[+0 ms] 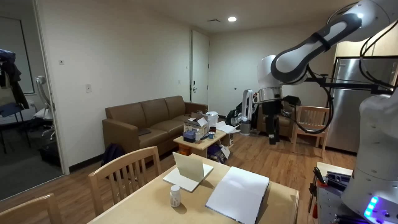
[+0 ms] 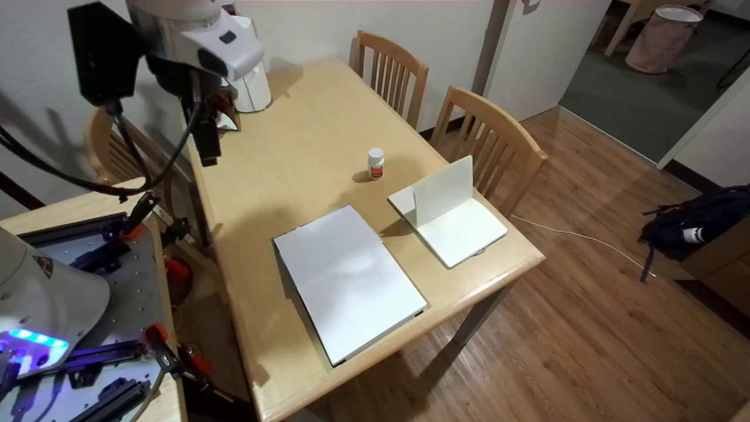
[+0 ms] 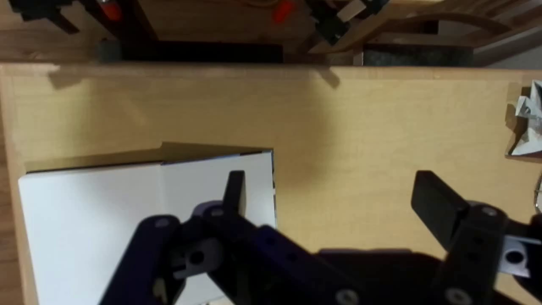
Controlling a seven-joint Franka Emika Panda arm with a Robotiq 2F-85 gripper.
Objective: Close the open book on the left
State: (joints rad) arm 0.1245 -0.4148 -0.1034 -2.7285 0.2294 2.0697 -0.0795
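The big book (image 2: 351, 286) is lying open on the table (image 2: 293, 140), so the closing is looking unstarted, and 1 full fold-over is remaining! Above the table, the gripper (image 3: 328, 190) is hanging spread wide, pinching nothing.

Pale table (image 2: 304, 135) with open book (image 2: 351, 284), smaller open notebook (image 2: 463, 231), white bottle (image 2: 375, 164), crumpled packet (image 3: 532, 129)
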